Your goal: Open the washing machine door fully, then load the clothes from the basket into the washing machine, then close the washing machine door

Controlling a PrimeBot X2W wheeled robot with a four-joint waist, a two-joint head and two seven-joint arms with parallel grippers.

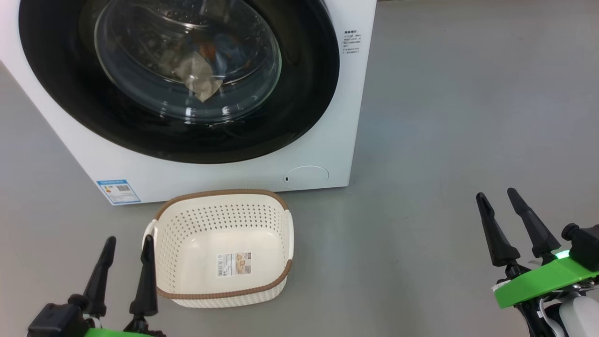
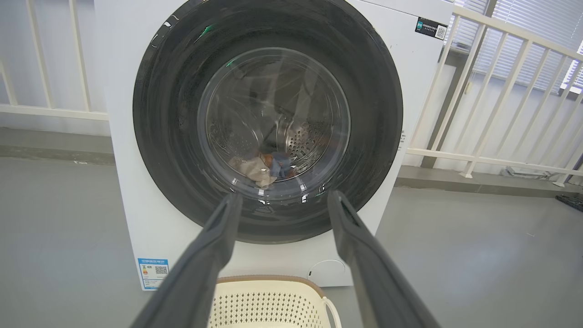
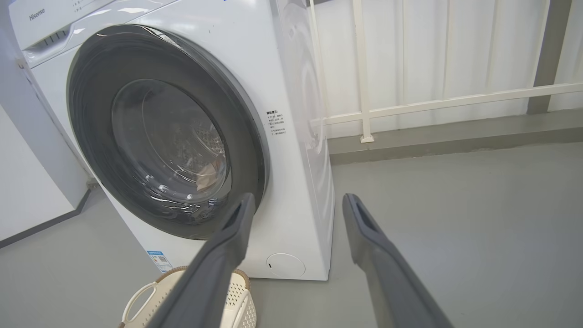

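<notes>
1. Basket point(image 1: 220, 217), cream plastic with a brown woven-look rim, stands on the grey floor point(image 1: 444, 117) just in front of the washing machine point(image 1: 187, 180); a label sticker point(image 1: 234, 263) lies on its bare bottom.
2. Left gripper point(image 1: 130, 239) hangs at the basket's left side with its two dark fingers spread wide and nothing between them. One finger overlaps the basket's left handle in the head view; whether they touch cannot be told.
3. Right gripper point(image 1: 495, 193) hovers well to the right of the basket over bare floor, fingers likewise wide apart and holding nothing.
4. On the white front of the washing machine, a blue energy sticker point(image 1: 118, 191) sits at the lower left and a round white flap point(image 1: 306, 177) at the lower right.
5. Above them, the washing machine door point(image 1: 70, 93) lies shut, its wide black rim flush against the front.
6. Behind the door's clear glass, the clothes point(image 1: 199, 79) rest low in the steel drum: a beige cloth in front, blue and orange fabric beside it.
7. Beyond the machine, in the left wrist view, stands a white railing point(image 2: 501, 91).
</notes>
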